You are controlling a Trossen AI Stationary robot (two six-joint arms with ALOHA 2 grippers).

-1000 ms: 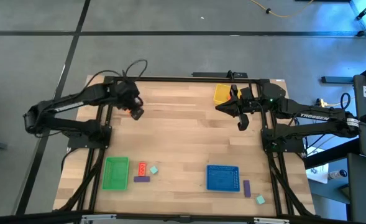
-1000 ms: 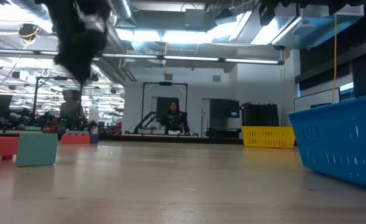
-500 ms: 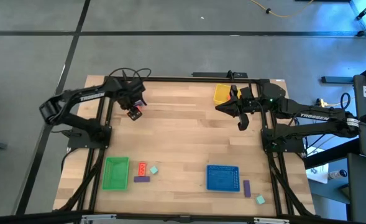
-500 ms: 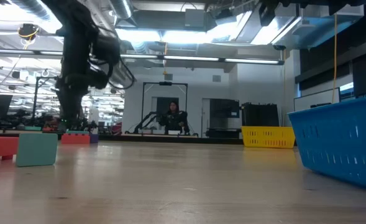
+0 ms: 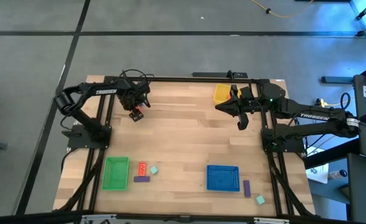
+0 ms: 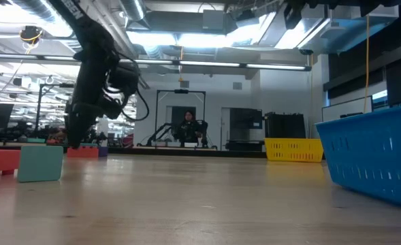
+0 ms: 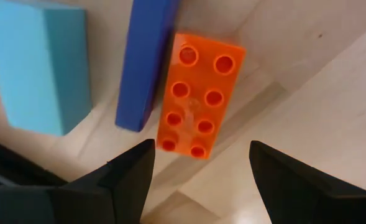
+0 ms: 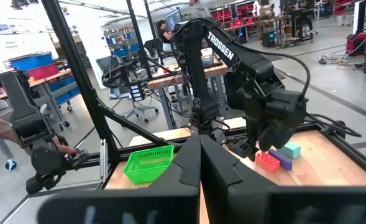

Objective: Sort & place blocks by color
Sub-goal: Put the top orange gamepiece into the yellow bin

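Observation:
My left gripper [image 5: 135, 109] hangs open over the far-left part of the table, fingers pointing down. In the left wrist view [image 7: 201, 152] its two fingers stand just above one end of an orange-red studded block [image 7: 198, 96], without touching it. A purple bar [image 7: 144, 62] lies against that block, with a pale mint block [image 7: 43, 65] beside it. All three rest flat on the wood. The right wrist view shows the same cluster [image 8: 271, 160]. My right gripper [image 5: 241, 119] waits shut, raised beside the yellow tray [image 5: 223, 93].
A green tray [image 5: 115, 172] lies at the near left with an orange-red block [image 5: 142, 168], a purple bar [image 5: 141, 179] and a mint cube [image 5: 153, 168] beside it. By the blue tray [image 5: 223, 178] lie a purple bar [image 5: 247, 188] and a mint cube [image 5: 260, 200]. Bare wood fills the middle.
My left gripper has come down toward the far-left cluster of blocks, ending close above them, while its arm has swung in from the table's left. The blocks and my right arm have kept still.

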